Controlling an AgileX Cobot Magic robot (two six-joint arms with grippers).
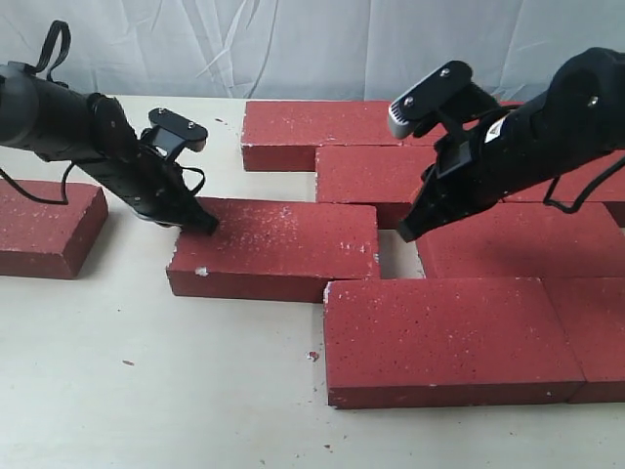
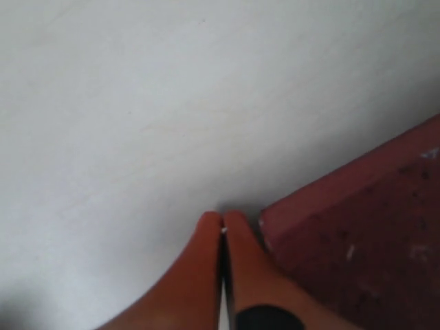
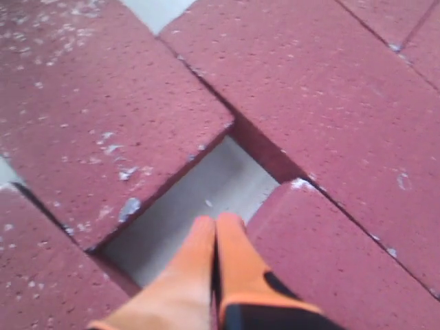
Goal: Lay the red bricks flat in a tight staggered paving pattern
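Several dark-red bricks lie flat on the pale table. One brick (image 1: 278, 249) sits slightly skewed left of the paved group, with a small gap (image 1: 398, 256) between it and its neighbour (image 1: 518, 249). My left gripper (image 1: 207, 225) is shut and empty, its tips at that brick's far-left corner (image 2: 357, 254), touching or nearly so. My right gripper (image 1: 408, 233) is shut and empty, hovering over the gap (image 3: 206, 189). Its orange fingertips (image 3: 230, 227) are pressed together. In the left wrist view the left gripper (image 2: 221, 218) points at the bare table beside the brick.
A lone brick (image 1: 44, 227) lies at the far left near the table edge. More bricks sit at the back (image 1: 317, 132) and front right (image 1: 449, 337). Bare table (image 1: 146, 381) spreads across the front left. A white cloth backdrop (image 1: 293, 44) hangs behind.
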